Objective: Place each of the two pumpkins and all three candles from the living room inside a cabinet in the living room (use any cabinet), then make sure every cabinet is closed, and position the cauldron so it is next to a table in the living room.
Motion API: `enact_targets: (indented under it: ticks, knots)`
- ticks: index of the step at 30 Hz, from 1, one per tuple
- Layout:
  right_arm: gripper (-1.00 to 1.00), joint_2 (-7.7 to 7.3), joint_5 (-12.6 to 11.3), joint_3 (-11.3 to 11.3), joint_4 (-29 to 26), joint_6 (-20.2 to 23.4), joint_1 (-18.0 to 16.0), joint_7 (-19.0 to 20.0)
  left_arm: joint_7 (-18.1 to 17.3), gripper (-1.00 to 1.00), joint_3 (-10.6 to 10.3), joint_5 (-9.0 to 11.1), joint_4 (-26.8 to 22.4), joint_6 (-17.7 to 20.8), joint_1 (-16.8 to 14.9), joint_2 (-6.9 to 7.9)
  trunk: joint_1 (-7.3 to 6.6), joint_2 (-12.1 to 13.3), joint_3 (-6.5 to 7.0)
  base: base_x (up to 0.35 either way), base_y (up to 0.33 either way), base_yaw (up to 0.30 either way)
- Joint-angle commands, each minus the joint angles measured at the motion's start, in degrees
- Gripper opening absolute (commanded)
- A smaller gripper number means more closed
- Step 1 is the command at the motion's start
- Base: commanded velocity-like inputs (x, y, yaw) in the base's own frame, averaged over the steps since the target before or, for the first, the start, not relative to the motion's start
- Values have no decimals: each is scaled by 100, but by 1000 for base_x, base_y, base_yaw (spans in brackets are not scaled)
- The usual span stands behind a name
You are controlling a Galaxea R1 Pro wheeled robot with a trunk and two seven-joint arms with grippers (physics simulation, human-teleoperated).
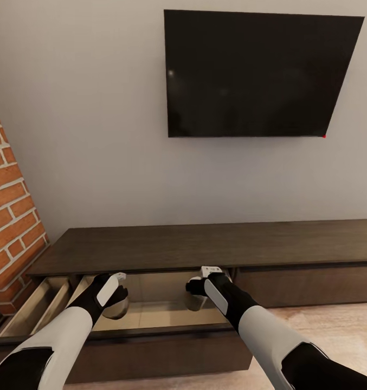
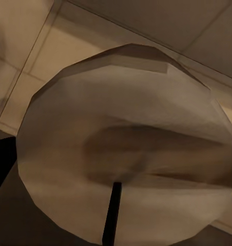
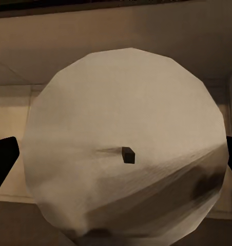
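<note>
Both arms reach over open drawer [image 1: 150, 314] of cabinet [image 1: 205, 246] under TV [image 1: 259, 73]. Left gripper [image 1: 114, 303] jaws clamp candle [image 2: 126, 143]; right gripper [image 1: 198, 295] jaws clamp second candle [image 3: 126, 148]. Both held above pale drawer interior, likely for release inside.

Each arm has a smooth white forearm shell between black segments. The left gripper [image 1: 114, 295] and right gripper [image 1: 202, 284] are black, each bearing one white rounded panel. No visible cables or markings.
</note>
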Motion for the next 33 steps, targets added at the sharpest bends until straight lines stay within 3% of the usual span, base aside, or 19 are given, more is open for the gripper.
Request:
enact_targets:
  ticks: [1,8,15,17,21,26,28,33]
  knots:
    - [-100,0,-61,27,-7,11,-5,-64,47,-100,12,55,-14,17,0,-1,-1,-3,-6,0,0,0]
    - [-100,0,-67,48,4,74,-5,-102,50,-100,12,53,-14,21,0,-1,-1,-3,-6,0,0,0]
    - [-100,0,-92,14,-23,696,-68,-653,63,-100,-136,62,-14,35,0,-26,-1,-3,-6,0,0,0]
    - [-100,0,-213,11,-27,785,-147,-750,64,-100,-168,67,-14,42,0,-34,-1,-3,-6,0,0,0]
    - [-100,0,-723,9,-25,1142,-337,-820,73,-100,-209,70,-14,126,-4,-58,-1,-3,-6,0,0,0]
    - [-100,0,-863,8,-21,1247,-394,-1000,88,-100,-215,75,-307,1057,-7,-85,-1,-3,-6,0,0,0]
    - [-100,0,-897,7,-22,1266,-457,-1230,139,-100,-226,78,-656,2060,-57,-284,-1,-3,-6,0,0,0]
    - [-100,0,-995,0,-19,1274,-589,-1293,358,-100,-225,87,-495,2333,-395,-563,-1,-3,-6,0,0,0]
